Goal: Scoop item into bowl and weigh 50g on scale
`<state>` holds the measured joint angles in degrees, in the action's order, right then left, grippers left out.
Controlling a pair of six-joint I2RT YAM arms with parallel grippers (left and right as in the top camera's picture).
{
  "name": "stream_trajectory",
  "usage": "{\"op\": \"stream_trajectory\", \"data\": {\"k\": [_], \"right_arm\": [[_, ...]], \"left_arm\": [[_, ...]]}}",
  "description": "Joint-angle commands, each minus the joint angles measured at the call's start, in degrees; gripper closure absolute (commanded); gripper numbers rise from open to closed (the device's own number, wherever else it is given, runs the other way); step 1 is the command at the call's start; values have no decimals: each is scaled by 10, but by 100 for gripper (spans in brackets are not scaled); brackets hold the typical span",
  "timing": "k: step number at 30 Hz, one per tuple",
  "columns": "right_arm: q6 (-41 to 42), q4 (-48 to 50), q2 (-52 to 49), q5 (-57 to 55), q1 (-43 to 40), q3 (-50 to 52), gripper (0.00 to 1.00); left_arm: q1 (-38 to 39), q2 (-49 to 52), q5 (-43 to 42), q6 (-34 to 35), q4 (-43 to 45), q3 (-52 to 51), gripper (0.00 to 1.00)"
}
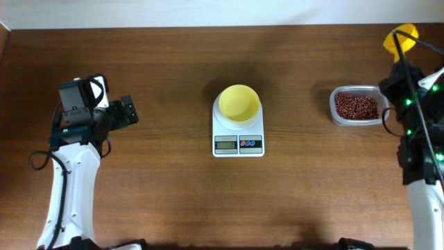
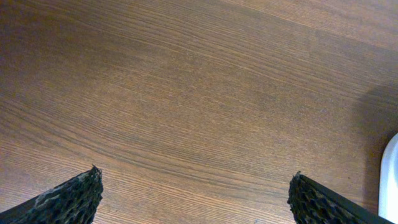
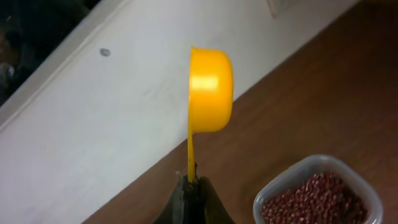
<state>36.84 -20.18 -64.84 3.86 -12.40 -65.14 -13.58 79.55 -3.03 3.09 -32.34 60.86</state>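
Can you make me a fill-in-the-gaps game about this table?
The round pale-yellow plastic bowl on the white square digital scale is ____.
The small reddish-brown beans lie in the clear rectangular plastic ____.
The right gripper holds the yellow long-handled plastic scoop by its ____.
The left gripper is wide ____.
Missing words: empty, container, handle, open.

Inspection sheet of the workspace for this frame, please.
Surface: brown wooden table, no spills seen.
Job's things: small round pale-yellow plastic bowl, empty, on white square digital scale; dark reddish-brown beans in clear rectangular plastic container.
Clutter: nothing seen.
End effectors: left end effector open, empty; right end effector shut on yellow long-handled plastic scoop.
Cables: black cables at both arms.
Surroundings: white wall beyond table's far edge.
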Motion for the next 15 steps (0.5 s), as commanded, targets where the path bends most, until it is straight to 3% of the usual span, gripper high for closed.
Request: {"op": "stream_trajectory", "data": {"k": [1, 15], "right_arm": [[35, 1, -22, -11, -5, -8, 96], [59, 0, -27, -11, -5, -8, 96]], "left_arm": [[-1, -7, -2, 2, 1, 0, 1], [-1, -7, -2, 2, 1, 0, 1]]}}
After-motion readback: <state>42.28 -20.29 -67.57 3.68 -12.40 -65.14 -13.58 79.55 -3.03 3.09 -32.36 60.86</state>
